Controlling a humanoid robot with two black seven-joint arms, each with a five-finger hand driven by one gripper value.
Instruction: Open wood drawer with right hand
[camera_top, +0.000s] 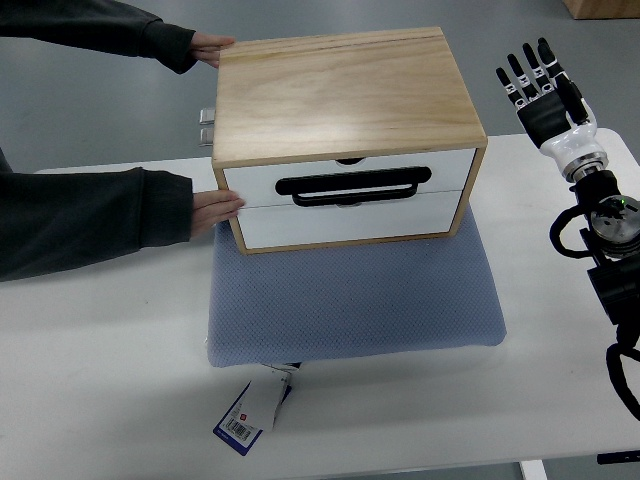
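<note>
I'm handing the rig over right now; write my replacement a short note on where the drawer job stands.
Right hand: open, fingers extended, raised to the right of the box, touching nothing.
Left hand: not in view.
Light wooden box with two white drawers sits on a blue-grey padded mat on the white table. A person's hands steady its left side.
Done: nothing; both drawers look shut.
Left: reach the black handle and pull the drawer open.
</note>
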